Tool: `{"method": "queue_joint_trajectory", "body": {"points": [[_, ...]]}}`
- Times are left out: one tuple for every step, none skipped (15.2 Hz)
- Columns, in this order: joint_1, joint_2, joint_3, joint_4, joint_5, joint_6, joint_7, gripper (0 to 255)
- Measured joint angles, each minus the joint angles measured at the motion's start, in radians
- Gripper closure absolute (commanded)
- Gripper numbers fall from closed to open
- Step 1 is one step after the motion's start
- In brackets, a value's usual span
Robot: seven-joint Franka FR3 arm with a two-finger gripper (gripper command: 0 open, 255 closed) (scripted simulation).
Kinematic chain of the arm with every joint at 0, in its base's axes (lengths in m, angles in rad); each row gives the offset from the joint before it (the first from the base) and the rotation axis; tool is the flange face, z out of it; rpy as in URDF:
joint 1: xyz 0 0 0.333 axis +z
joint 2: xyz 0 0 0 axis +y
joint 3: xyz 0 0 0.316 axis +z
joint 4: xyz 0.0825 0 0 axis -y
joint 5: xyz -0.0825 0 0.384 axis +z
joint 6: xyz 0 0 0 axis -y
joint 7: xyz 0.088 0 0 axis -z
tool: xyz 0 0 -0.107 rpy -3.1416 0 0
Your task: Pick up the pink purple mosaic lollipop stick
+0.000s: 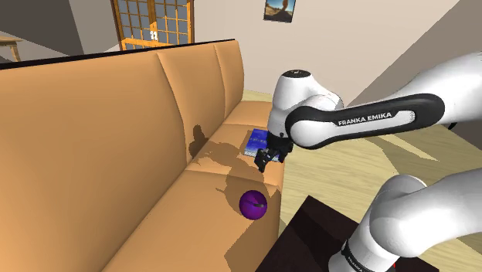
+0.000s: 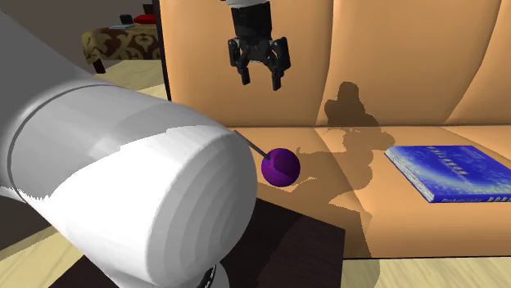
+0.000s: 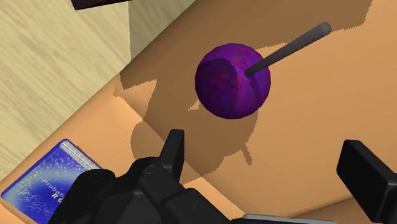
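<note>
A tan sofa (image 1: 116, 124) with tall back cushions stands on a pale wooden floor (image 1: 324, 174). Behind it, a wood-latticed window (image 1: 139, 19) sits in a beige wall (image 1: 232, 19) near a framed picture (image 1: 279, 8). A cloth-covered table (image 2: 123, 41) stands farther off

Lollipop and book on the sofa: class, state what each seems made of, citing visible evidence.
Lollipop head: mottled purple, faceted, matte; possibly hard candy, unclear. Its stick: plain grey rod, perhaps plastic. Book: blue printed cover with lettering, likely card or paper.
</note>
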Motion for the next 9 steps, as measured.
{"method": "queue_joint_trajectory", "body": {"points": [[-0.006,0.032,0.021,-0.017,-0.005,0.049,0.031,0],[-0.016,0.049,0.035,-0.032,-0.014,0.083,0.057,0],[-0.027,0.079,0.053,-0.04,-0.024,0.123,0.086,0],[-0.043,0.116,0.069,-0.06,-0.04,0.178,0.115,0],[-0.06,0.149,0.085,-0.072,-0.058,0.226,0.146,0],[-0.074,0.181,0.11,-0.08,-0.075,0.265,0.185,0],[-0.096,0.227,0.134,-0.078,-0.101,0.308,0.228,0],[-0.123,0.279,0.164,-0.08,-0.135,0.359,0.279,0],[-0.155,0.326,0.187,-0.076,-0.177,0.4,0.327,0]]}}
